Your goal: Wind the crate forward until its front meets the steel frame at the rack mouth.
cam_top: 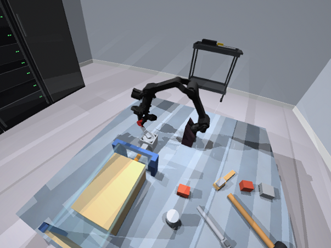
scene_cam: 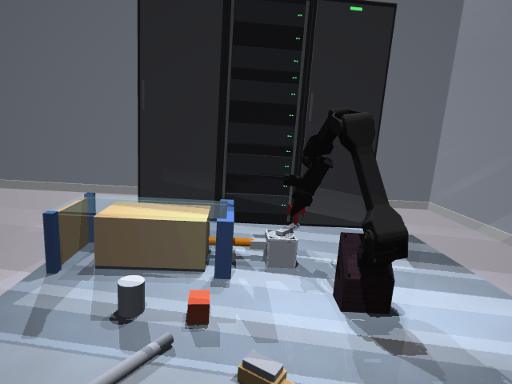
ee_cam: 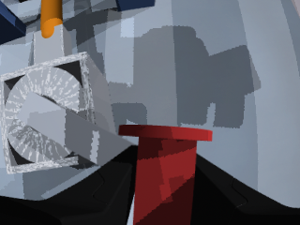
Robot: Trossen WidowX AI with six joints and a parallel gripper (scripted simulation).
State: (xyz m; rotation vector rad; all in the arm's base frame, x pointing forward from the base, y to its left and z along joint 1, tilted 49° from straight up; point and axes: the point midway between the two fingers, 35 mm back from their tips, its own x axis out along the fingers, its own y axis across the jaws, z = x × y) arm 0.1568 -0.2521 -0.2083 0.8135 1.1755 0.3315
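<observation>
The grey winch (cam_top: 148,140) (scene_cam: 282,250) (ee_cam: 47,115) stands on the bench in front of the blue frame (cam_top: 153,163) (scene_cam: 226,248) at the cubby mouth. An orange strap (cam_top: 137,157) (scene_cam: 231,241) runs from it to the tan crate (cam_top: 112,190) (scene_cam: 150,238), which sits flat under the clear panels. A narrow gap shows between its front and the frame. The handle's grey arm (scene_cam: 285,230) lies on top of the winch. My gripper (cam_top: 140,123) (scene_cam: 295,211) (ee_cam: 159,156) is shut on the handle's red knob (ee_cam: 164,150).
Loose on the bench near the front are two red blocks (cam_top: 183,190) (cam_top: 246,185), a grey cylinder (cam_top: 172,216) (scene_cam: 130,295), a steel bar (cam_top: 213,227), a hammer (cam_top: 249,220) and a grey block (cam_top: 267,190). The arm's dark base (cam_top: 188,134) (scene_cam: 363,273) stands right of the winch.
</observation>
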